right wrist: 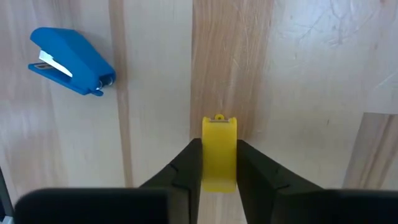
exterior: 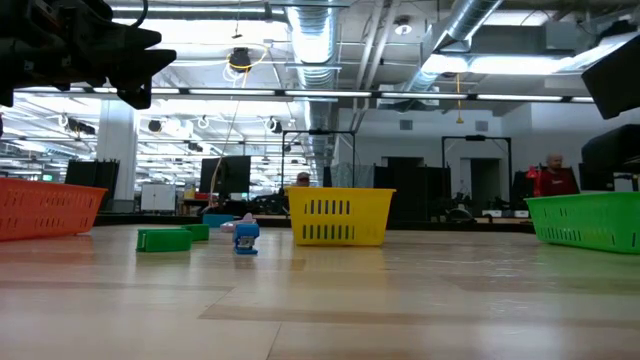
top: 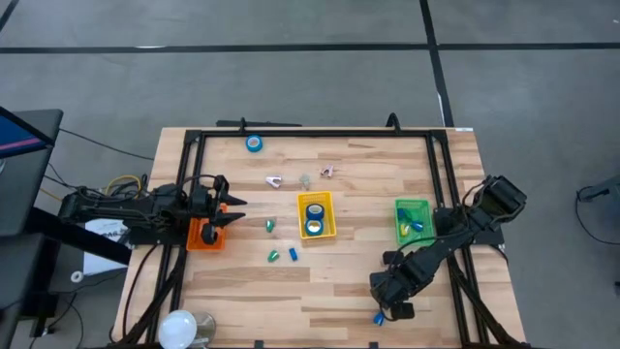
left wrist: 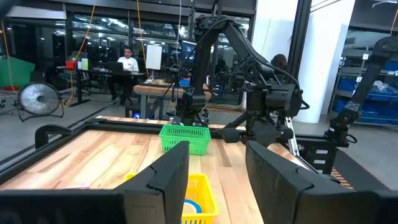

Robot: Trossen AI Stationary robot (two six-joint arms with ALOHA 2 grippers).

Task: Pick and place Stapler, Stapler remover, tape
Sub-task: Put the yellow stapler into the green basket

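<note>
My right gripper [right wrist: 219, 168] points down at the table near its near right part [top: 390, 296] and is shut on a small yellow stapler [right wrist: 219, 134]. A blue stapler [right wrist: 71, 61] lies on the wood beside it [top: 379, 317]. My left gripper [left wrist: 217, 180] is open and hovers level over the orange basket [top: 203, 236] at the table's left. Blue tape rolls lie in the yellow basket [top: 316, 215], and one roll [top: 254, 143] lies near the far edge. Pale stapler removers [top: 274, 180] lie on the table's far middle. My right gripper pinches the yellow stapler between its two fingers [right wrist: 186, 168], one on each long side. The fingers come from above and lie along the stapler, whose free end [right wrist: 218, 121] sticks out past the tips. Whether it rests on the wood, I cannot tell.
A green basket [top: 412, 221] at the right holds blue staplers. Small green and blue staplers [top: 274, 256] lie between the orange and yellow baskets. A black frame [top: 320, 133] runs round the table. A pale round object [top: 179, 328] sits at the near left corner.
</note>
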